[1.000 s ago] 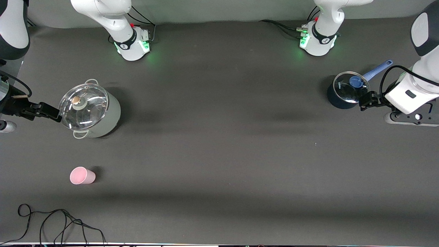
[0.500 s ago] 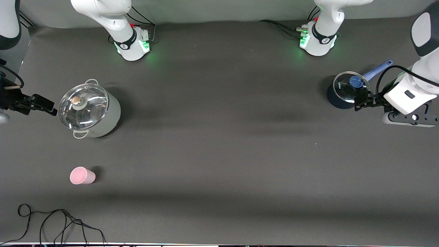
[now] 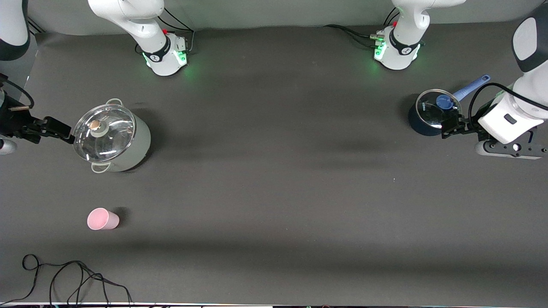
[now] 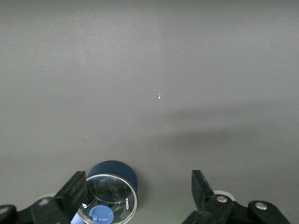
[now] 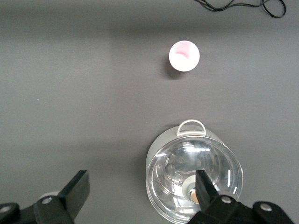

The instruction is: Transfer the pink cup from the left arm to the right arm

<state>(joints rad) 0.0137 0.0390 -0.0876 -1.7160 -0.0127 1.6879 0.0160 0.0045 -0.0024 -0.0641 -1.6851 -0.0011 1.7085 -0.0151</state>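
Note:
The pink cup (image 3: 102,219) stands on the table at the right arm's end, nearer to the front camera than the grey pot (image 3: 112,139). It also shows in the right wrist view (image 5: 184,56), mouth up, with nothing holding it. My right gripper (image 3: 60,130) is open and empty, over the table at the grey pot's rim (image 5: 142,184). My left gripper (image 3: 449,126) is open and empty, over the table beside the dark blue pot (image 3: 430,112), at the left arm's end (image 4: 139,183).
The grey pot (image 5: 194,175) has a glass lid with a knob. The dark blue pot (image 4: 112,191) has a glass lid and a blue handle (image 3: 471,87). A black cable (image 3: 68,273) lies near the table's front edge, close to the cup.
My right gripper drew away from the grey pot, then came back slightly toward it. My left gripper shifted a little toward the blue pot. The pink cup has not moved.

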